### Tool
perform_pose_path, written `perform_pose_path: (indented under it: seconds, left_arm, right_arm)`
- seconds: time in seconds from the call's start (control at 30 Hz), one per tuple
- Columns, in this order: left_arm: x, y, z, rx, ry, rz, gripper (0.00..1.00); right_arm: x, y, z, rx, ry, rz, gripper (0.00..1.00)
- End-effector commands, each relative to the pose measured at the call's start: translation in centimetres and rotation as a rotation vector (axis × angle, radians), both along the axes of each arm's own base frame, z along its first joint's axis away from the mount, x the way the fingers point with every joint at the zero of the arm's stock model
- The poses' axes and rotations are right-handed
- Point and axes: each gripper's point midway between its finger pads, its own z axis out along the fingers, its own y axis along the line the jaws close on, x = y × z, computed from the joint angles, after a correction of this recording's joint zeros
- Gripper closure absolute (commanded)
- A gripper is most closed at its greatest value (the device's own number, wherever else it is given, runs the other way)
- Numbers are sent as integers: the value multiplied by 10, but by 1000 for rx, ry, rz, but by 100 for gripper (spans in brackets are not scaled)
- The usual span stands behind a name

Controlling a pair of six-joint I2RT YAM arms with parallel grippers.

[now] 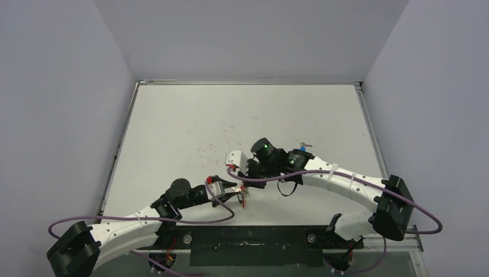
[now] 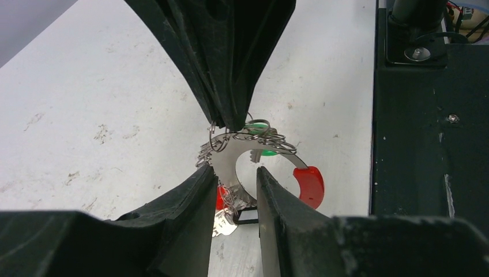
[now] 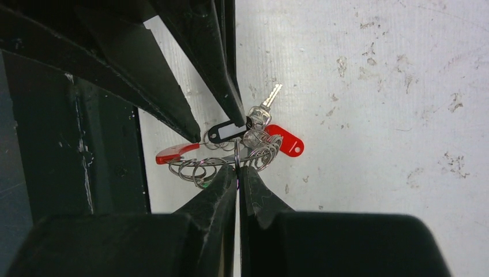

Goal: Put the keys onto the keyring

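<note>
nearest, at the left pincer (image 2: 236, 173): finds the fingers parted with a clear gap, clamping nothing. notes a black tag (image 3: 226, 132) low between them and a red tag (image 3: 285, 141) tucked beside one finger; cannot determine contact.

just beyond its tips: finds the keyring (image 2: 277, 140) lifted and turned roughly open-face toward this pincer, with the red curved section (image 2: 309, 184) off to one side of the tips. reads the green key (image 2: 266, 153) by its head alone, showing among the coils; appears threaded, not confirmable. cannot tell its blade's heading, hidden by wire.

opposite, tip to tip: finds the right pincer (image 3: 237, 170) pinched fully shut on a strand of the ring's wire. sees the ring nearly edge-on from that side, long axis lying straight across the fingertips. notes the silver key's blade pointing away from this pincer, slanting off to the side.

far behind the right pincer's wrist, well apart: notes a small blue key (image 1: 304, 145) flat on the table (image 1: 230, 115); too small to read axis or heading.

judges the step in hand: ring carried by the right pincer alone, green key apparently on, blue key outstanding. requires next: closing the left pincer on the keyring bunch and opening the right one to hand it over, then fetching the blue key and presenting its hole to the wire's free end.
</note>
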Motion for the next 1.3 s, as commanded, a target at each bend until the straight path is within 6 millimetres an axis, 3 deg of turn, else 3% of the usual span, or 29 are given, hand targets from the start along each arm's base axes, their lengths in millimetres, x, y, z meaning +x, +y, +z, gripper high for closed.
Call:
perform_pose_path:
  seconds: [0.0,0.67,0.97,1.17,1.27]
  left_arm:
    - [4,-5,21,-27,-49,-5,70]
    - [12,-12,44,-81,-142,-1,73]
    - [4,-21,44,-77,-142,-77,87]
    - [5,-19,53,-99,-174,-62,87]
    - [6,-17,54,-94,-183,-53,81]
  right_arm:
    - [2,-9,-3,-103,10,-28,100]
    - [-15,7,-1,-105,35,54,100]
    - [-17,8,-3,-116,36,60,100]
    - [-16,7,-4,-126,31,56,100]
    - [-15,7,-4,-125,30,56,100]
